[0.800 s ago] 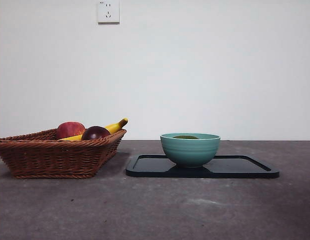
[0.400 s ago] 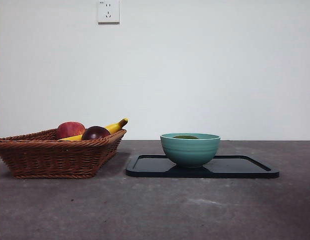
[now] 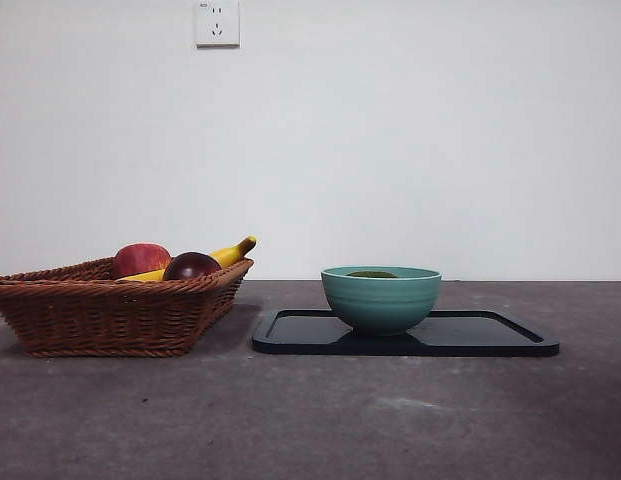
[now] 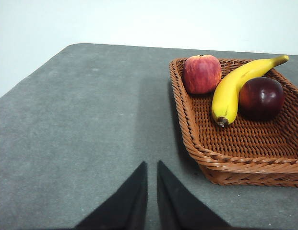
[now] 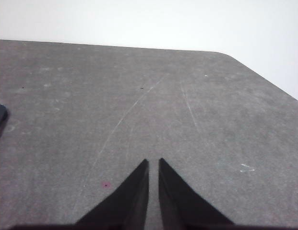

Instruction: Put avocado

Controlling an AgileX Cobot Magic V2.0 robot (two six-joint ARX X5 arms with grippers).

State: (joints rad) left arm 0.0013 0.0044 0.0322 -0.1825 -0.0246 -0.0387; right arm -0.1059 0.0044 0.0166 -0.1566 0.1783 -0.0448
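The avocado (image 3: 372,274) lies inside the teal bowl (image 3: 380,300), which stands on a black tray (image 3: 490,335) on the scuffed grey worktop (image 3: 310,420) before a white wall (image 3: 410,130). A wicker basket (image 3: 110,315) sits beside the tray. Both grippers' fingers, left (image 4: 151,165) and right (image 5: 153,163), are together, over the worktop.

Left gripper (image 4: 152,191), right gripper (image 5: 153,189) – black, tapered, seemingly matte

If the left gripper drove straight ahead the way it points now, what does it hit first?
Probably nothing: ahead of the left gripper lies bare grey table. The brown wicker basket sits off to one side of that line, though depth is uncertain.
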